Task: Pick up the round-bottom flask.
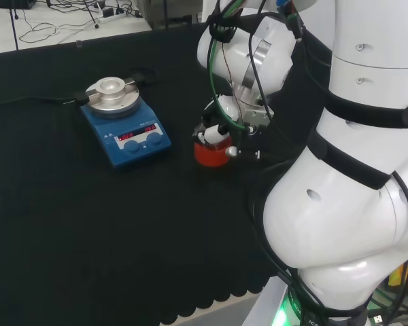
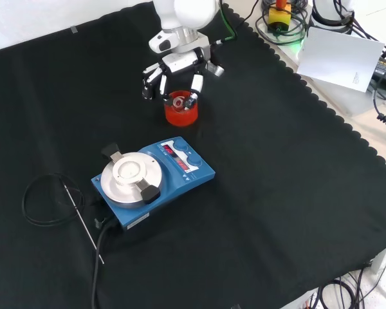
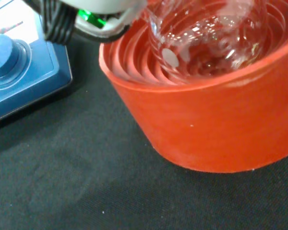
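Observation:
A clear round-bottom flask (image 3: 206, 38) sits with its bulb in a red ribbed ring stand (image 3: 216, 129) on the black cloth. In the front view the stand (image 2: 181, 112) is near the top centre, with the flask's glass top (image 2: 182, 100) just showing in it. The hand (image 2: 177, 63) hangs right above it. Its fingers (image 2: 151, 82) point down to the left of the flask's top and its thumb to the right, spread and not closed on the glass. In the head view the hand (image 1: 217, 130) hovers over the stand (image 1: 209, 156).
A blue hotplate stirrer (image 2: 151, 180) with a round metal top stands near the stand, toward the camera in the front view. A black cable loop (image 2: 48, 199) and a thin metal rod (image 2: 83, 225) lie to its left. The arm's white links (image 1: 340, 204) rise at the head view's right.

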Available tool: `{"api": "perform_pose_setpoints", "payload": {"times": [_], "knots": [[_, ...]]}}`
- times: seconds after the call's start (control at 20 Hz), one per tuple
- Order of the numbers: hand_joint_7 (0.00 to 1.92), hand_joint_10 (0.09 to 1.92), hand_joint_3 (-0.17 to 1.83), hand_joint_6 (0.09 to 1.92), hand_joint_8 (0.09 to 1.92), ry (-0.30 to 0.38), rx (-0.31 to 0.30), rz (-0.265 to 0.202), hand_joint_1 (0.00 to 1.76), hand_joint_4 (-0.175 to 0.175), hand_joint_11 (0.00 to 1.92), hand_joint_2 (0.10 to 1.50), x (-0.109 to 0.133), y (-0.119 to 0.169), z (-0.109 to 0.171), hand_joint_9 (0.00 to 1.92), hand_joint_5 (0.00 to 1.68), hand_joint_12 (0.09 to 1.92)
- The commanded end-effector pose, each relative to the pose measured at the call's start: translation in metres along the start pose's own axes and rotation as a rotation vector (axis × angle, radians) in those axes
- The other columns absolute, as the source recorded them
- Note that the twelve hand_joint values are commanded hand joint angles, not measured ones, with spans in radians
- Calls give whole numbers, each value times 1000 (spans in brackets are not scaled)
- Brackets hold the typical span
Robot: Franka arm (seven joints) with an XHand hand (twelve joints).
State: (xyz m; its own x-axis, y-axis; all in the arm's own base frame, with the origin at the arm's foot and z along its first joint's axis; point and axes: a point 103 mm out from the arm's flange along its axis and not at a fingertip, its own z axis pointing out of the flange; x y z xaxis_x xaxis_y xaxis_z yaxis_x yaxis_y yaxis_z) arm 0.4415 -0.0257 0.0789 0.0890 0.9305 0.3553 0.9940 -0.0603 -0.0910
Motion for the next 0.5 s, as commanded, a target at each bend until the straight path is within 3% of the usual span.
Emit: {"api": "perform_pose_setpoints", "payload": {"times": [0.05, 0.5], "knots": [[323, 621, 623, 771, 658, -1, -7, 6, 1102, 174, 105, 701, 2, 0, -3, 544, 1209, 1403], [331, 611, 759, 855, 656, 31, -26, 20, 1110, 171, 122, 640, -4, -8, -25, 563, 1197, 1399]]}}
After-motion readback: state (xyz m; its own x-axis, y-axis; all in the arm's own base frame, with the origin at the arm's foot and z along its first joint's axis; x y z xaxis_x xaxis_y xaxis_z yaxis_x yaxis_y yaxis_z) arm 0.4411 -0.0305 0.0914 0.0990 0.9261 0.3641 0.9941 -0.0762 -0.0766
